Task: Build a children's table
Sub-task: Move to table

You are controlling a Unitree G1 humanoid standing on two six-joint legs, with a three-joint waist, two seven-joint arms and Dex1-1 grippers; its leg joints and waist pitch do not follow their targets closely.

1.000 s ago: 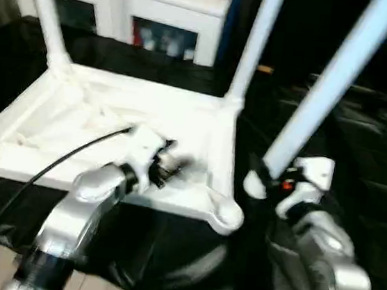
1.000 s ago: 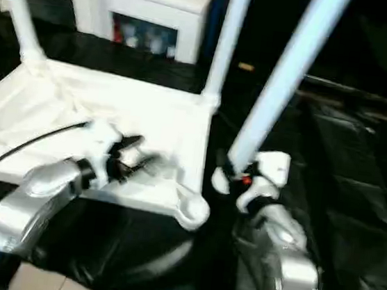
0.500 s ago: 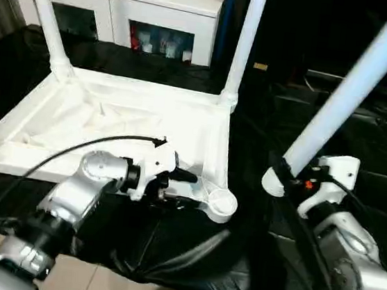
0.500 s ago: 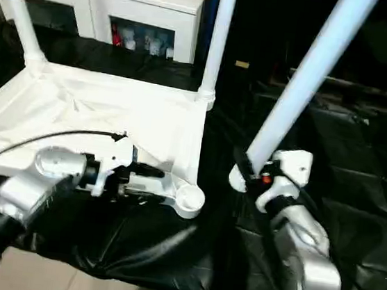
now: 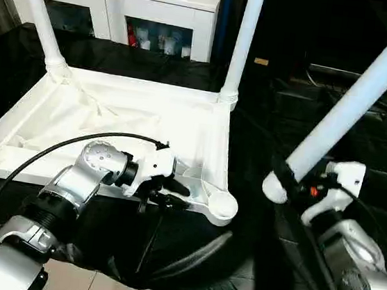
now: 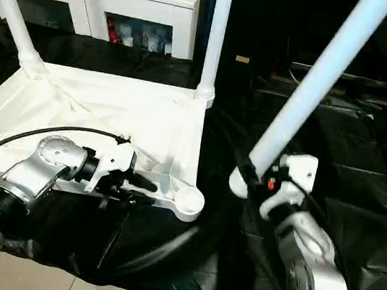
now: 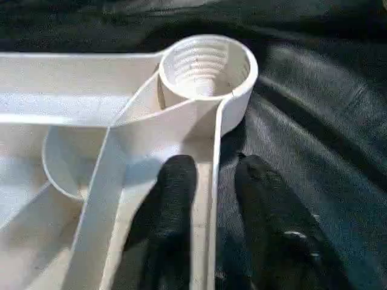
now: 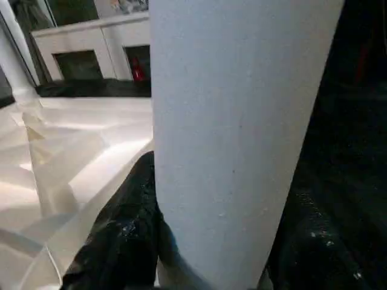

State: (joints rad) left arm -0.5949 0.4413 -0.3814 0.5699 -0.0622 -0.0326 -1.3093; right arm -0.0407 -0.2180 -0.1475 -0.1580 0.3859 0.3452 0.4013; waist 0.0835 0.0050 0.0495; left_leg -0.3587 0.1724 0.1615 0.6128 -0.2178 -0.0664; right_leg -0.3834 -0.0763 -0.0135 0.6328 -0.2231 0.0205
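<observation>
The white table top (image 5: 112, 118) lies upside down on black cloth, ribs up. Two white legs (image 5: 37, 12) (image 5: 244, 39) stand in its far corner sockets. The near right corner socket (image 7: 204, 63) is empty and threaded inside. My left gripper (image 5: 176, 193) sits at the near rim just left of that socket, its black fingers (image 7: 175, 187) straddling the thin rim wall, one inside and one outside, closing on it. My right gripper (image 5: 294, 186) is shut on the lower end of a third leg (image 5: 351, 107), which slants up and to the right of the top.
A white glass-door cabinet (image 5: 161, 1) stands behind the work. Black cloth (image 5: 358, 171) covers the surface to the right and hangs over the near edge above the floor (image 5: 93, 287). A black cable (image 5: 38, 162) loops from my left wrist across the near rim.
My left gripper has moved from above the top's inside to the near rim by the right corner socket and is closing over the rim wall. The right arm still holds the slanted leg.
</observation>
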